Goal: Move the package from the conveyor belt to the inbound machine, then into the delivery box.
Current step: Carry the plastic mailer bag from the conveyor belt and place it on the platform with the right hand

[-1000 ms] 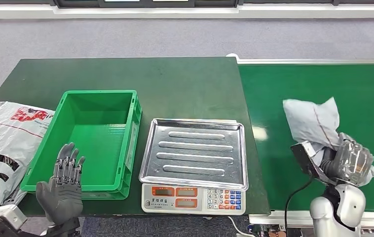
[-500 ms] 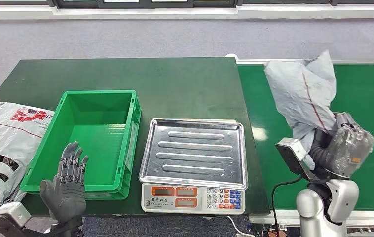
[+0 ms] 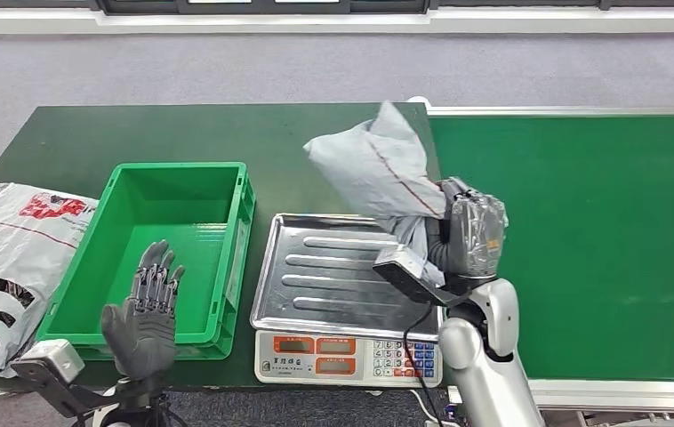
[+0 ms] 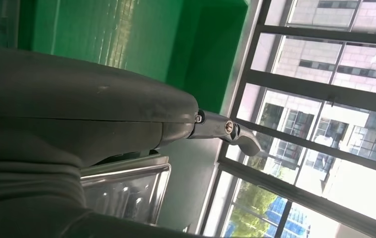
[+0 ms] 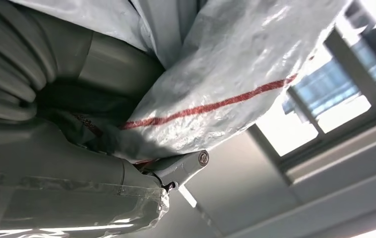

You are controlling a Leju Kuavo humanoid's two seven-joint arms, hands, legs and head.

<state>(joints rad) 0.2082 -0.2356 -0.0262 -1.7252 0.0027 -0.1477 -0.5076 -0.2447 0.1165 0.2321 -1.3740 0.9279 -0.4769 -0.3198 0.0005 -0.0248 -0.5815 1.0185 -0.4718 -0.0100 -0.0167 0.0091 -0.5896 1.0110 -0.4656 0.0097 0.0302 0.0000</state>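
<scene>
A crumpled grey package (image 3: 378,173) with a thin red stripe hangs in the air above the far right corner of the scale's steel tray (image 3: 349,276), gripped at its lower end by the robot's right hand (image 3: 469,238). The bag's bulk rises up and to the left of the fingers, which are wrapped tight around its bunched lower edge; in the right wrist view the grey plastic (image 5: 235,74) presses against the thumb and spills out past it. The scale (image 3: 349,356), with its keypad and orange displays, stands on a dark green table (image 3: 227,133), just beside the green conveyor belt (image 3: 600,222) on the right. Left of the scale sits a green plastic crate (image 3: 227,258). The left hand (image 3: 145,311) is raised at the crate's near edge, fingers spread and holding nothing. A white printed bag (image 3: 4,258) lies at the table's left end.
</scene>
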